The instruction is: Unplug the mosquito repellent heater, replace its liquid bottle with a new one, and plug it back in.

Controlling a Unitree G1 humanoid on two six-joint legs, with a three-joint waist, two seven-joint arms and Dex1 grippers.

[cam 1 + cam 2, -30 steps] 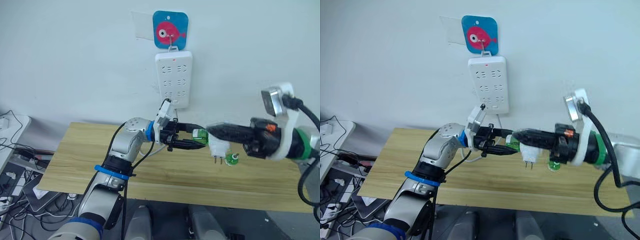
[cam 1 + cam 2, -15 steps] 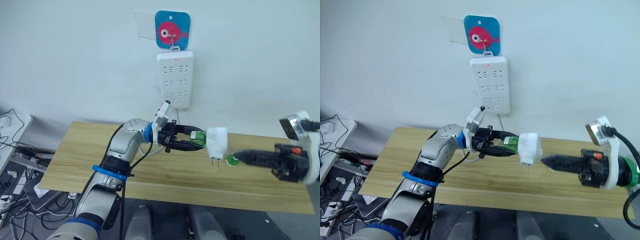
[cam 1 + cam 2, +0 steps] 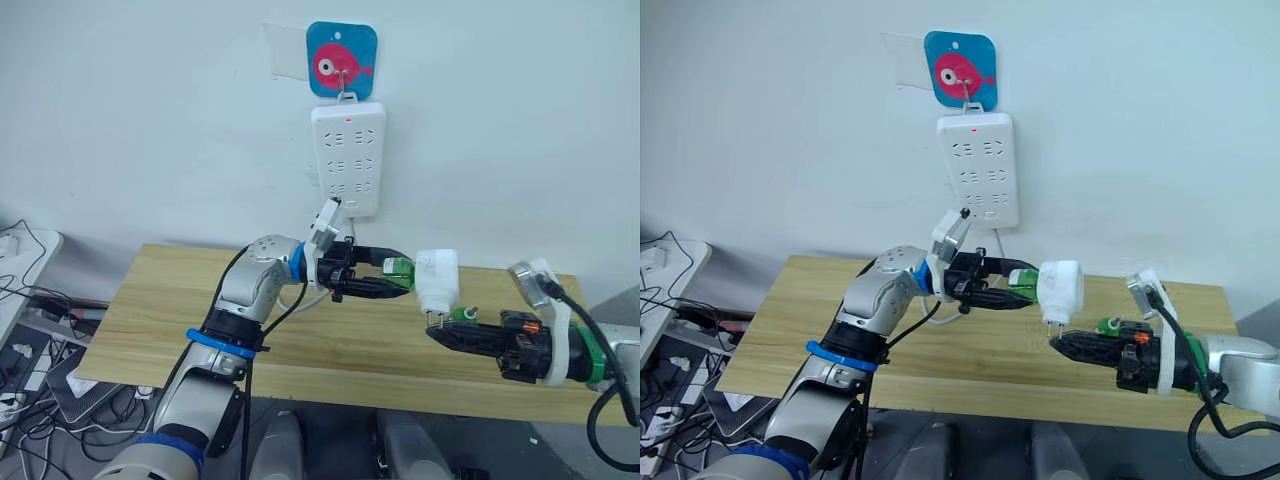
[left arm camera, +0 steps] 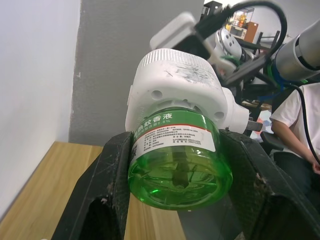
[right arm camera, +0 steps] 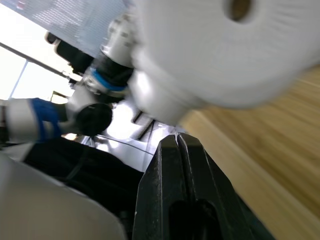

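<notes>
The white mosquito repellent heater (image 3: pixel 437 279) hangs in the air over the wooden table (image 3: pixel 170 300), its two plug pins pointing down. Its green liquid bottle (image 4: pixel 177 160) is screwed into it, and my left gripper (image 3: pixel 400 275) is shut on that bottle, one finger on each side. My right gripper (image 3: pixel 433 333) sits just below the heater's pins, shut with nothing in it; its fingers (image 5: pixel 178 150) meet under the white body. Another green bottle (image 3: pixel 466 314) stands on the table behind the right gripper, partly hidden.
A long white power strip (image 3: pixel 347 158) hangs on the wall from a blue fish hook (image 3: pixel 341 60), above and behind the left gripper. Cables and clutter (image 3: pixel 25 370) lie left of the table. A person in a white shirt (image 4: pixel 295 115) sits beyond it.
My right gripper left the heater, swung out to the right, then came back and now sits shut under the plug pins. The left gripper kept its hold on the bottle.
</notes>
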